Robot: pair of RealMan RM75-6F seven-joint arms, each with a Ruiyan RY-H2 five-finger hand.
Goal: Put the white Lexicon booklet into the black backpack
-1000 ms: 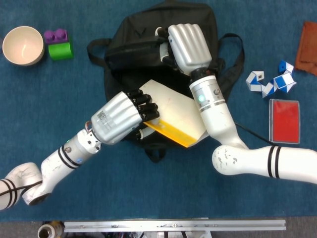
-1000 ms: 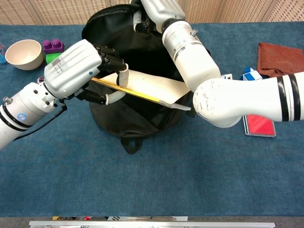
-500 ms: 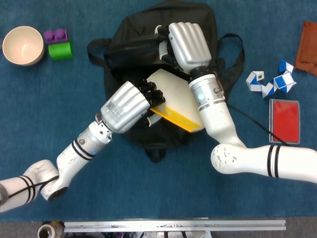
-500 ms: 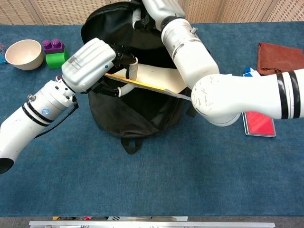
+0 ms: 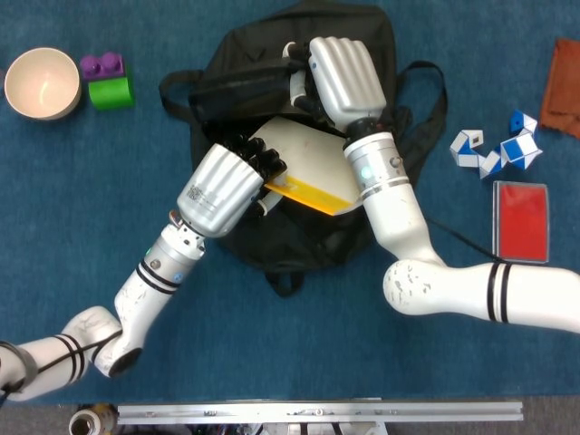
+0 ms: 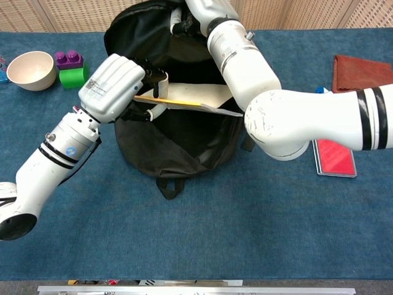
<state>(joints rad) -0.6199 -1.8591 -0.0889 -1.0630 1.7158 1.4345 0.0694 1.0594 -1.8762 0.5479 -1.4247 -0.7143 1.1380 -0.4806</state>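
The black backpack (image 5: 299, 227) (image 6: 172, 141) lies in the middle of the blue table, its mouth held up at the far side. The white booklet (image 5: 304, 154) (image 6: 190, 95) with a yellow edge lies slanted over the bag's opening. My left hand (image 5: 222, 186) (image 6: 116, 86) grips its left end, dark fingers curled around the edge. My right hand (image 5: 343, 77) (image 6: 206, 9) holds the backpack's upper rim, and its forearm crosses the booklet's right side and hides that end. How far the booklet is inside the opening cannot be told.
A cream bowl (image 5: 41, 83) (image 6: 31, 69) and purple and green blocks (image 5: 109, 80) (image 6: 72, 67) sit far left. On the right are a blue-and-white puzzle toy (image 5: 494, 149), a red card case (image 5: 520, 220) (image 6: 334, 161) and a rust cloth (image 5: 562, 86) (image 6: 362, 75).
My left hand has carried the booklet down and away, toward the backpack's mouth, so less of it shows. The right hand has kept its hold on the rim.
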